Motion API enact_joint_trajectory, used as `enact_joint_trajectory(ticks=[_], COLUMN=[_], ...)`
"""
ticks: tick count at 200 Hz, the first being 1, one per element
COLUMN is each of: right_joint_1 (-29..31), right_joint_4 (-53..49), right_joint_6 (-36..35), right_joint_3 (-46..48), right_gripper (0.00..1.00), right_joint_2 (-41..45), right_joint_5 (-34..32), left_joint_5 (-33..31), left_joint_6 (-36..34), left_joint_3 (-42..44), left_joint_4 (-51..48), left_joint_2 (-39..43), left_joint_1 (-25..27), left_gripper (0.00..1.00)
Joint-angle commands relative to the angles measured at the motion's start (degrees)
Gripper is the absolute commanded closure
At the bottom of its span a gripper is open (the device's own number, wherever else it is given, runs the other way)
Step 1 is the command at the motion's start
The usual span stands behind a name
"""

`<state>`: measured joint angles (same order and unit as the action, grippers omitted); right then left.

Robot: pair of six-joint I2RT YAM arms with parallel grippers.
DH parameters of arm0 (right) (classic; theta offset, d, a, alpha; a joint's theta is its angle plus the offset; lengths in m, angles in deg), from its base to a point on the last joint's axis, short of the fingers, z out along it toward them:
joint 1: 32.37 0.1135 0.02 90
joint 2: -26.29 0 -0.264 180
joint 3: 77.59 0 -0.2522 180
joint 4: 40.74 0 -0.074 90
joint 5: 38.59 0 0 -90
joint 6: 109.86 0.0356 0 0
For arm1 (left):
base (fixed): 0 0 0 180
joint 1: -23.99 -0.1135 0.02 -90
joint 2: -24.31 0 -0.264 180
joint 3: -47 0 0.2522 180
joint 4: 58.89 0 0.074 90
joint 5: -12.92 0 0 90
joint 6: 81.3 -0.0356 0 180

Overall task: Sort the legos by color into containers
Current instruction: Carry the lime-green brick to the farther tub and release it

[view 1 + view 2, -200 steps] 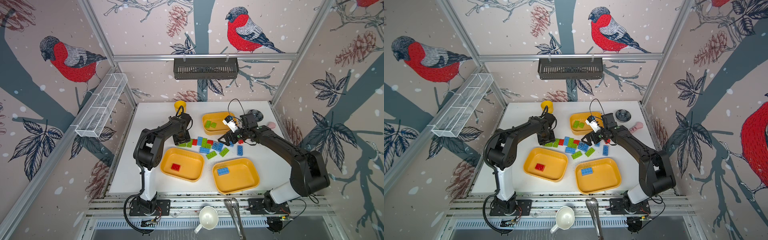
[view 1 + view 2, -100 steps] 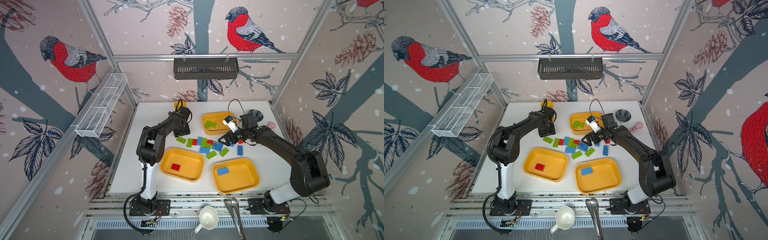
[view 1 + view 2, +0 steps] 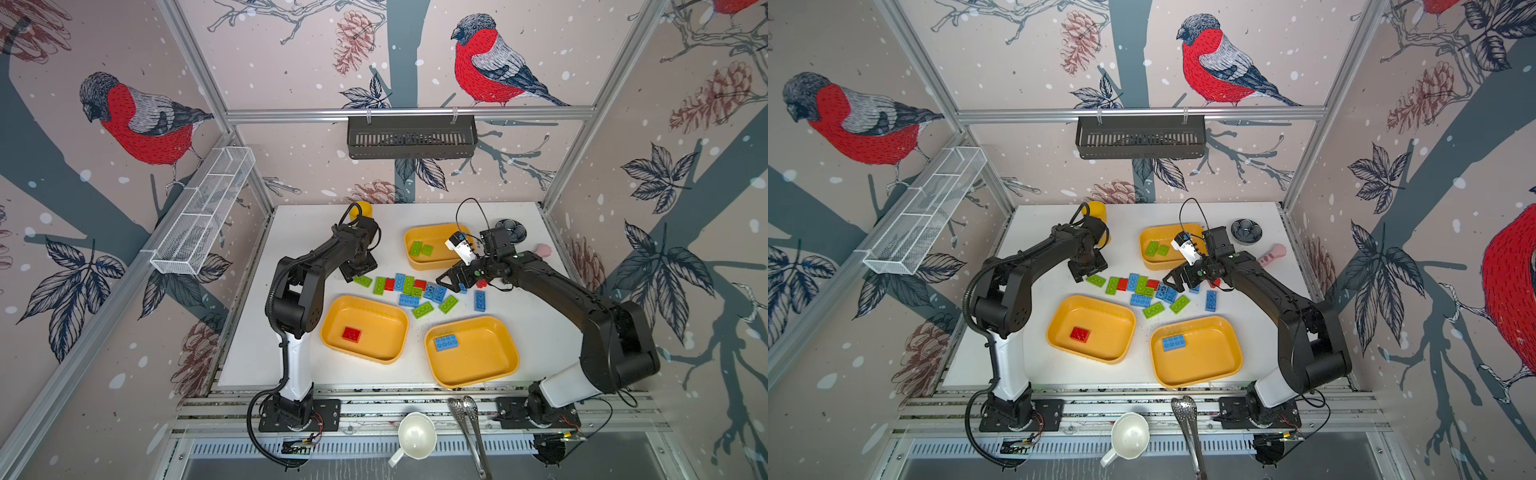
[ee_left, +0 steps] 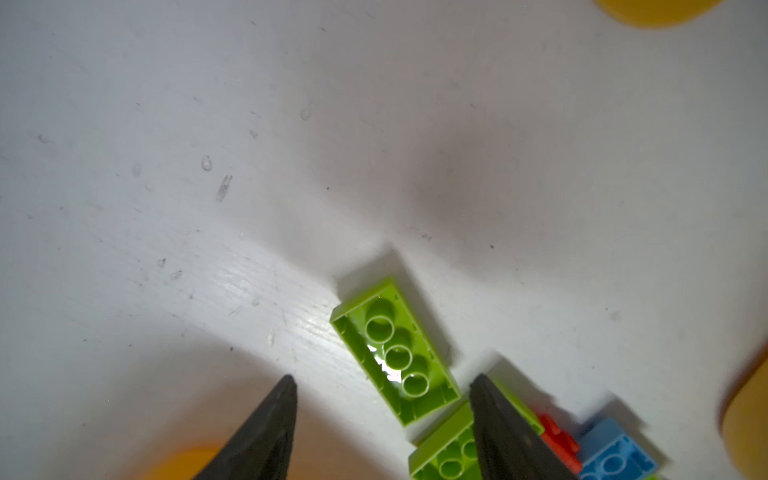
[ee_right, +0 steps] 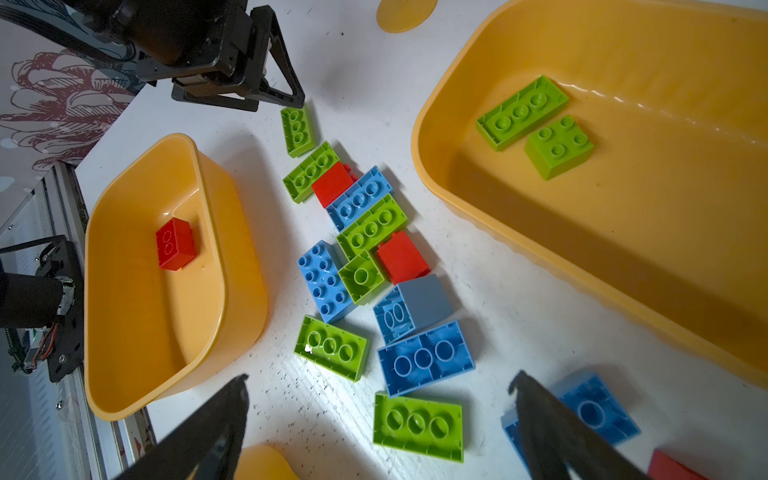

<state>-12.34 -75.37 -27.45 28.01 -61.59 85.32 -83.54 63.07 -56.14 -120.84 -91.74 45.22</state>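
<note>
Loose red, green and blue legos [image 3: 411, 287] lie in a heap mid-table between three yellow containers. The back container [image 3: 436, 233] holds two green bricks [image 5: 521, 112]. A red brick [image 3: 351, 334] sits in the front-left container [image 3: 376, 338], a blue brick [image 3: 446, 342] in the front-right container [image 3: 484, 359]. My left gripper [image 4: 384, 378] is open at the heap's left end, over an upturned green brick [image 4: 395, 353] that rests on the table. At the heap's right end my right gripper [image 5: 379, 378] stands wide open above another upturned green brick [image 5: 417, 422], holding nothing.
A yellow goblet [image 3: 360, 208] stands at the back behind the left arm. A dark round dish [image 3: 510, 227] and a pink object [image 3: 543, 249] sit back right. A white cup [image 3: 415, 436] and metal tongs [image 3: 469, 419] lie on the front rail.
My left gripper's jaws have spread wider and its wrist has shifted slightly toward the back. The green brick beneath it now lies a little apart from the heap. The right arm has not moved.
</note>
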Motion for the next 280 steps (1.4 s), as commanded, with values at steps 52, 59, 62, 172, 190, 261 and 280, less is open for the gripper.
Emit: enact_joint_trajectory(ticks=[52,59,62,172,190,261,280], right_joint_1=[-1.18,-1.37,-1.48,-2.88,-3.87,-6.54,-7.27], right_joint_4=[-0.38,-0.49,-0.49,0.13,2.02,3.67,3.29], right_joint_6=[-0.91,-0.98,-0.98,0.25,2.09,5.81,6.13], right_joint_3=[-0.09,-0.09,-0.01,0.0,0.01,-1.54,-1.67], right_gripper=[0.01,0.01,0.01,0.01,0.01,0.01,0.01], right_joint_2=[0.07,0.12,0.16,0.4,0.51,1.52,2.13], right_joint_5=[0.37,0.37,0.37,2.2,4.34,2.32,0.74], left_joint_5=[0.92,1.22,1.45,0.93,3.27,13.11,15.0], left_joint_6=[9.75,10.09,10.18,2.99,-0.95,-17.93,-22.12], left_joint_3=[1.89,2.28,2.43,-1.86,-5.86,-31.57,-35.07], left_joint_4=[2.76,3.34,3.6,1.79,2.71,5.1,7.77], left_joint_2=[-2.79,-2.82,-2.86,0.24,-0.08,-11.59,-14.88], left_joint_1=[0.05,0.04,0.04,0.67,1.17,9.26,11.16], left_gripper=[0.37,0.38,0.39,0.66,0.66,0.67,0.67])
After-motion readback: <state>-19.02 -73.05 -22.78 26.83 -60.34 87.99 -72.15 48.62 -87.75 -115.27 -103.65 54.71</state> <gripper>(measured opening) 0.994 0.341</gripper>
